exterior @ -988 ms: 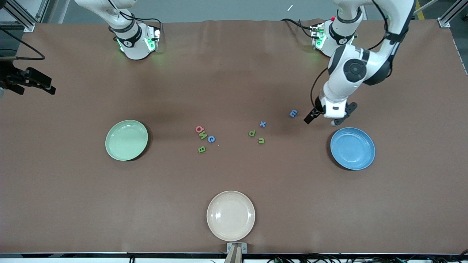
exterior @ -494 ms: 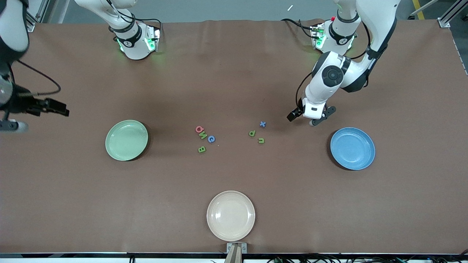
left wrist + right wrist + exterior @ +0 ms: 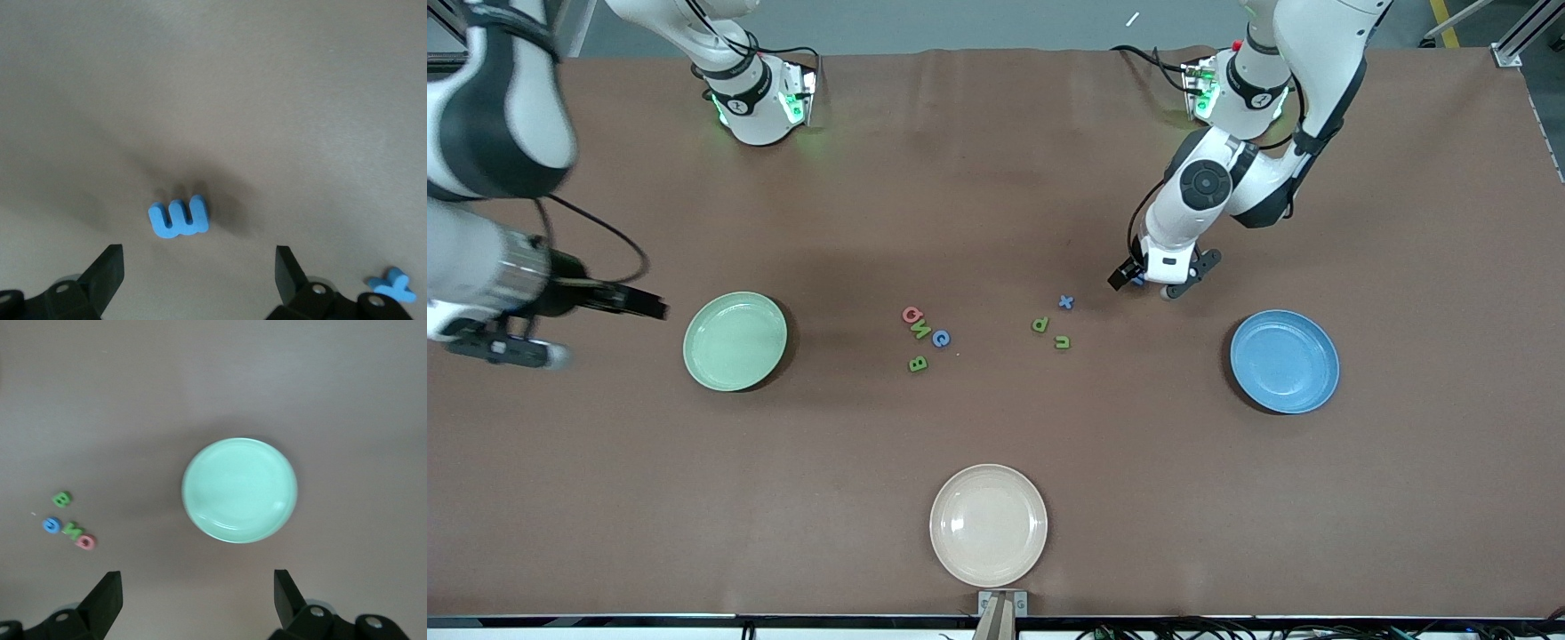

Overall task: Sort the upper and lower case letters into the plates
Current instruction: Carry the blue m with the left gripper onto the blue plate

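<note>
Nearest the front camera, a cream-beige round plate (image 3: 988, 524) sits on the brown table (image 3: 1227, 498), holding nothing.

Farther back lie the two task dishes, both without letters in them: a pale mint green round plate (image 3: 735, 341) toward the right arm's end of the table, and a medium blue round plate (image 3: 1284, 361) toward the left arm's end.

Between them lie the small flat foam letters. One cluster holds a green B (image 3: 918, 364), then a blue C (image 3: 941, 338), a green N (image 3: 919, 330) and a pinkish red letter (image 3: 911, 314), the last two touching. The second cluster, nearer the blue plate, holds a green u (image 3: 1062, 342), a green p (image 3: 1040, 324) and a blue x (image 3: 1065, 301).

Farther still, the left end effector (image 3: 199, 267) hangs low over the blue m (image 3: 178, 219), its fingers (image 3: 107, 270) spread wide on either side of the letter and apart from it, gripping nothing. In the front view the arm covers almost all of that letter.

The right end effector (image 3: 197, 590) is up in the air over bare table beside the mint plate, at the right arm's end, its fingers (image 3: 107, 593) also spread wide with nothing between them.
</note>
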Available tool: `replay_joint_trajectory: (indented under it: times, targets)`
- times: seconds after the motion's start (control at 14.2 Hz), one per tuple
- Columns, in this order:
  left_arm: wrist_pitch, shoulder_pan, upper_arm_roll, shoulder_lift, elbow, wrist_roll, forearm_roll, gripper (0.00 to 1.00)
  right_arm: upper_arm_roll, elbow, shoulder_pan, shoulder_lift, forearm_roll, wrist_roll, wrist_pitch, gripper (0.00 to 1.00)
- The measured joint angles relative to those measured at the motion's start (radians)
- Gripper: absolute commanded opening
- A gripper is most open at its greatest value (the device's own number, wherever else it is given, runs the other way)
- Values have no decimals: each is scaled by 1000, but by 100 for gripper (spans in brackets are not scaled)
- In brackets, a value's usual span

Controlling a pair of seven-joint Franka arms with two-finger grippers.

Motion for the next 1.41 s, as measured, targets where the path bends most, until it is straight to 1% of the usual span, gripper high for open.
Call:
replay_joint_trajectory:
  times: [0.21,0.42,0.71,0.78,1.06,1.13,1.2,1.41]
  targets:
    - [0,7,7,24,-1,-82,85,100,4,-31,113,62,1,120,117,100]
    - [2,13,13,40,-2,-94,108,98,5,-43,202,146,1,157,236,100]
    - [8,14,24,46,-4,-94,113,86,6,-45,306,279,1,167,395,100]
    - [10,13,24,49,-4,-94,113,82,6,-45,324,307,1,167,427,100]
    - [21,13,24,54,-4,-96,114,61,5,-45,376,385,1,167,522,99]
    - [27,13,23,54,-3,-99,117,53,5,-45,387,399,1,167,541,99]
    - [28,13,23,54,-4,-108,124,47,5,-47,398,410,1,167,565,99]
    - [24,13,20,45,-4,-116,131,31,5,-105,419,425,1,167,697,98]
